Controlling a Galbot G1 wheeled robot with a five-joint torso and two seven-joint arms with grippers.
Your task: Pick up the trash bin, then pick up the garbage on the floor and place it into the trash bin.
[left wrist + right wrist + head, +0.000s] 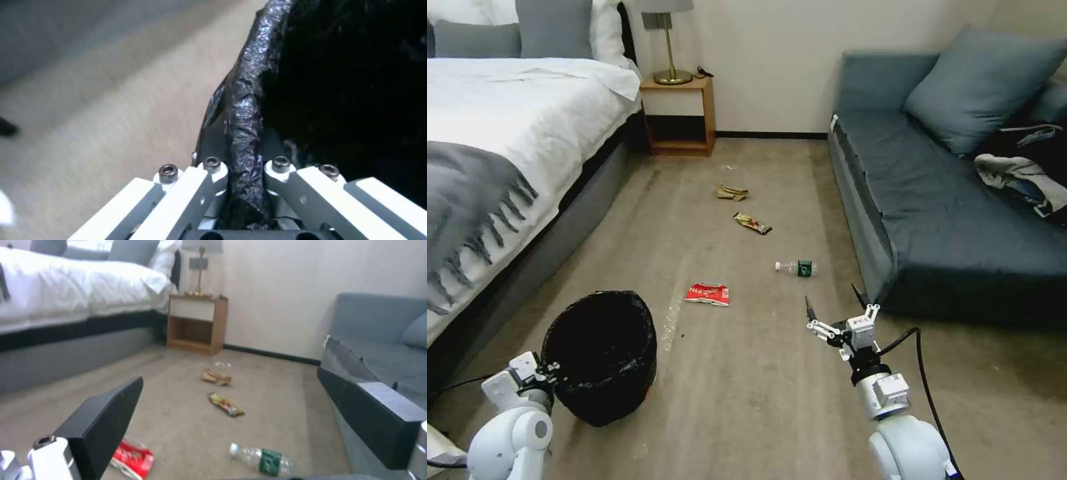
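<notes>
My left gripper (242,186) is clamped on the rim of the trash bin (602,353), the crumpled black liner pinched between its fingers (195,186). The bin hangs low at my left side, mouth tilted toward the open floor, so I judge the first part of the job done, though I cannot tell whether its base is clear of the carpet.

My right gripper (835,308) is spread wide and holds nothing — it hovers above the floor with all five pieces of garbage lying untouched ahead of it. The clear bottle (260,458) with the green label lies closest, just ahead of my right gripper near the foot of the sofa (954,220). The red snack packet (708,293) lies ahead and to the left, between my right gripper and the bin. Farther out along the same line lies the candy wrapper (752,223), and beyond it the tan paper scrap (732,193), well short of the nightstand (680,113).

So the bin is in hand and every pickup is left — none of the litter shows inside the dark liner, as far as I can see
</notes>
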